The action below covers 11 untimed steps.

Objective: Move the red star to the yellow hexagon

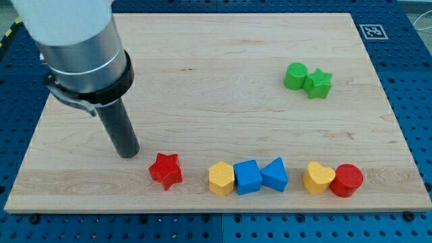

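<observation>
star not yet at hexagon
my tip [127, 154], bare and holding nothing, sits just left of the red star [166, 170]; yellow hexagon [221, 179] is near, apart.

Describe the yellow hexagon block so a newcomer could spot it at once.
Along the wooden board's bottom edge runs a row of blocks. The yellow hexagon block sits right of the red star block, touching a blue cube block; the yellow heart block lies further right.

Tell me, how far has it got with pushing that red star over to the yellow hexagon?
Nothing looks done: the red star sits apart from the yellow hexagon. In hand: my tip stands just to the star's left, seemingly not touching. Left: the whole push rightward.
</observation>
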{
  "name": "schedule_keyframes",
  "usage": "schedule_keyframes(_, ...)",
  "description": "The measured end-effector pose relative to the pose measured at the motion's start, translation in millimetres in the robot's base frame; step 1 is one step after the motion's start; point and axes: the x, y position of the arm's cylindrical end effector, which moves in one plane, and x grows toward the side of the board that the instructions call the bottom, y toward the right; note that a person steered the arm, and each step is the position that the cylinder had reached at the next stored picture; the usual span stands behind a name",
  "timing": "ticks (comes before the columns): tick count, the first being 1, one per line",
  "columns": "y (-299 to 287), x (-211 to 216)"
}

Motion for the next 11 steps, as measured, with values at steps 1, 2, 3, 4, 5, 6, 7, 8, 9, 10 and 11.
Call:
schedule_keyframes(1, 0.0, 16.9)
schedule_keyframes(2, 0.7, 27.4)
schedule_keyframes(3, 9.5, 27.4)
schedule_keyframes(4, 22.4, 27.4)
schedule_keyframes(5, 39.1, 27.4)
schedule_keyframes(6, 53.3, 27.4)
schedule_keyframes(7, 53.5, 27.4)
schedule_keyframes(8, 32.6, 27.8)
schedule_keyframes(9, 19.9, 33.6)
schedule_keyframes(10, 22.2, 40.4)
schedule_keyframes(11, 33.1, 43.0)
